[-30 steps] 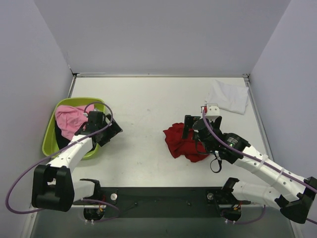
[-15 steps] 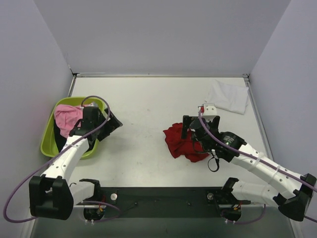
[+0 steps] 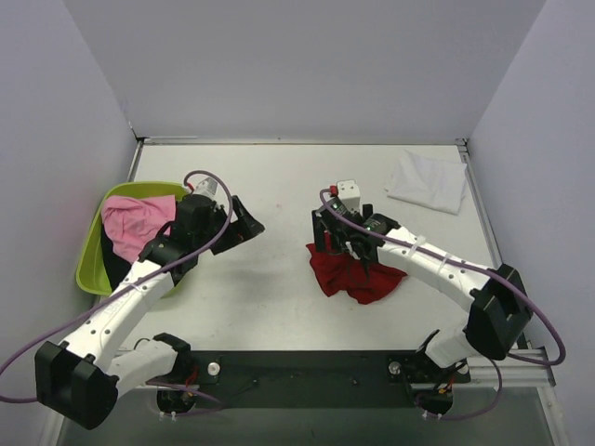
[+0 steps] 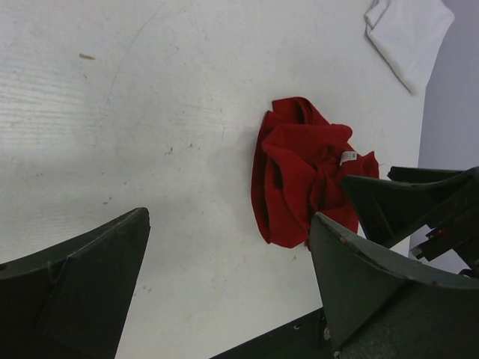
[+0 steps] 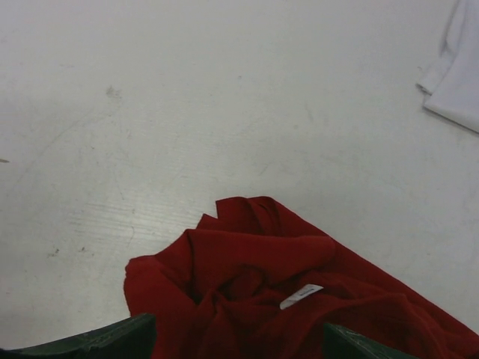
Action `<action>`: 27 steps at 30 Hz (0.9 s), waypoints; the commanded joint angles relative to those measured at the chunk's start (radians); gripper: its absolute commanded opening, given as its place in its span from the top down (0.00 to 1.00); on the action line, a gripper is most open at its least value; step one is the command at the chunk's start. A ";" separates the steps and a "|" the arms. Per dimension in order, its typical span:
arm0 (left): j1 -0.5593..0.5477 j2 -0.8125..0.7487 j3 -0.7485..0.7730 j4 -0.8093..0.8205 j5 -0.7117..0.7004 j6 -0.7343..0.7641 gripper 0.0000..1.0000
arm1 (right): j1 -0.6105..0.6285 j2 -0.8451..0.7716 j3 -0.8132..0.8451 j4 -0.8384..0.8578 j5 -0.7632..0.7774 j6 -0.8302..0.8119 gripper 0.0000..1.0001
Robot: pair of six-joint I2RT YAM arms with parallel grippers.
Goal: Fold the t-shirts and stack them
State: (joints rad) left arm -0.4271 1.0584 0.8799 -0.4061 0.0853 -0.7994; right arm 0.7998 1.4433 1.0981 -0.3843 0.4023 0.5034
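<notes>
The deep red t-shirt (image 3: pixel 361 277) lies crumpled on the table right of the middle; it also shows in the left wrist view (image 4: pixel 299 176) and the right wrist view (image 5: pixel 254 288). My right gripper (image 3: pixel 337 243) is open and low over the shirt's far left part (image 5: pixel 232 345). My left gripper (image 3: pixel 249 225) is open and empty above bare table left of the red shirt (image 4: pixel 224 299). The white t-shirt (image 3: pixel 428 182) lies folded at the far right. The pink t-shirt (image 3: pixel 135 219) and the black t-shirt (image 3: pixel 115 264) lie in the tub.
The lime-green plastic tub (image 3: pixel 93 269) stands at the table's left edge against the wall. Grey walls close the table on the left, back and right. The white t-shirt's edge shows in the right wrist view (image 5: pixel 456 75).
My left gripper has moved right from the tub out over the table. My right gripper has swung left and lower over the red t-shirt. The shirts have barely moved.
</notes>
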 commanded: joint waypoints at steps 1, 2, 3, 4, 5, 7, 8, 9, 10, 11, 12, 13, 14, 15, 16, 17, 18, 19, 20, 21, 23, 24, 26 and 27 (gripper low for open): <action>-0.010 -0.024 -0.041 0.029 -0.016 -0.014 0.03 | -0.001 0.058 0.078 0.010 -0.100 0.027 0.09; -0.012 -0.028 -0.054 0.027 -0.018 -0.014 0.03 | 0.002 0.068 0.080 0.009 -0.115 0.052 0.11; -0.012 -0.029 -0.061 0.030 -0.016 -0.011 0.03 | 0.009 0.084 0.080 0.010 -0.126 0.061 0.12; -0.012 -0.035 -0.067 0.032 -0.016 -0.006 0.03 | 0.019 0.091 0.082 0.012 -0.132 0.069 0.12; -0.010 -0.037 -0.073 0.030 -0.021 -0.004 0.03 | 0.027 0.097 0.082 0.010 -0.137 0.078 0.14; -0.012 -0.038 -0.078 0.023 -0.025 0.006 0.03 | 0.039 0.109 0.082 -0.011 -0.145 0.096 0.16; -0.010 -0.038 -0.081 0.021 -0.025 0.008 0.02 | 0.042 0.109 0.079 -0.014 -0.143 0.104 0.17; -0.010 -0.040 -0.090 0.020 -0.025 0.008 0.03 | 0.044 0.106 0.074 -0.021 -0.142 0.118 0.16; -0.010 -0.038 -0.093 0.024 -0.019 0.011 0.03 | 0.045 0.103 0.065 -0.025 -0.138 0.122 0.16; -0.010 -0.038 -0.099 0.027 -0.016 0.012 0.02 | 0.050 0.100 0.060 -0.028 -0.131 0.126 0.17; -0.010 -0.038 -0.110 0.032 -0.013 0.012 0.03 | 0.055 0.094 0.057 -0.031 -0.123 0.126 0.17; -0.010 -0.035 -0.114 0.041 -0.006 0.012 0.03 | 0.055 0.092 0.054 -0.040 -0.115 0.129 0.20; -0.010 -0.034 -0.117 0.041 -0.004 0.014 0.03 | 0.055 0.092 0.052 -0.047 -0.106 0.130 0.29; -0.009 -0.035 -0.121 0.041 -0.004 0.014 0.02 | 0.056 0.092 0.051 -0.062 -0.100 0.132 0.35; -0.009 -0.034 -0.127 0.044 -0.001 0.017 0.03 | 0.058 0.092 0.052 -0.073 -0.092 0.138 0.40; -0.009 -0.035 -0.128 0.044 -0.001 0.017 0.03 | 0.058 0.092 0.048 -0.082 -0.079 0.139 0.47; -0.009 -0.037 -0.130 0.044 -0.001 0.020 0.03 | 0.059 0.092 0.043 -0.094 -0.069 0.139 0.49; -0.007 -0.041 -0.131 0.043 -0.004 0.023 0.03 | 0.064 0.091 0.036 -0.100 -0.059 0.147 0.49; -0.007 -0.043 -0.130 0.039 -0.005 0.025 0.02 | 0.065 0.092 0.022 -0.103 -0.051 0.150 0.49; -0.006 -0.046 -0.130 0.035 -0.009 0.026 0.03 | 0.065 0.088 0.013 -0.110 -0.039 0.152 0.49; -0.002 -0.055 -0.136 0.030 -0.010 0.028 0.03 | 0.068 0.082 -0.012 -0.113 -0.027 0.158 0.49; -0.001 -0.061 -0.137 0.027 -0.009 0.028 0.02 | 0.070 0.078 -0.021 -0.116 -0.017 0.161 0.49; 0.002 -0.064 -0.142 0.026 -0.009 0.028 0.03 | 0.073 0.080 -0.036 -0.120 -0.007 0.165 0.49; 0.004 -0.070 -0.144 0.023 -0.009 0.028 0.03 | 0.073 0.081 -0.052 -0.123 0.004 0.167 0.49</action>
State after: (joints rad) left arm -0.4309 1.0233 0.7403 -0.4065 0.0769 -0.7910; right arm 0.8639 1.5555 1.0836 -0.4442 0.3336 0.6464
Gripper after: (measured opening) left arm 0.975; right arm 0.510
